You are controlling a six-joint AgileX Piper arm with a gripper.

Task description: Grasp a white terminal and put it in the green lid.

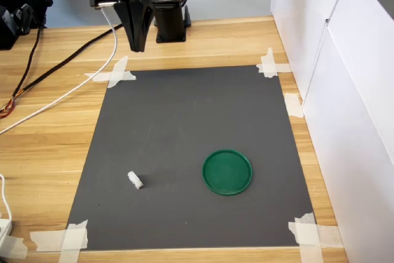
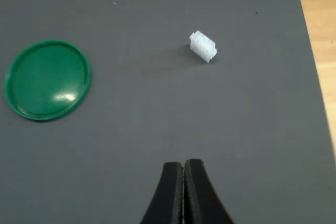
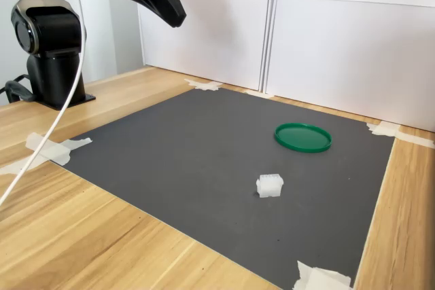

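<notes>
- The white terminal (image 1: 135,180) is a tiny chunky block of white plastic, kinda translucent, with little ridges along its edges (easiest to see in the wrist view (image 2: 203,46)). It's way smaller than the lid.
- It sits on the dark grey mat (image 1: 184,115), toward the first exterior view's left and near edge, lying a bit skewed rather than square to the mat.
- The green lid (image 1: 228,172) is a flat round dark green disc with a raised rim, shiny enough to catch a highlight. It lies flat on the mat to the right of the terminal in the first exterior view, well apart from it, and nothing's in it.
- The tool (image 1: 138,46) hangs high above the far edge of the mat, pointing down, with its black fingers (image 2: 195,192) pressed together and nothing between them.
- Mat is stuck to the wooden desk (image 1: 55,121) with white tape strips (image 1: 114,73) at the corners.
- No brands, labels or readable writing anywhere that I can spot.
</notes>
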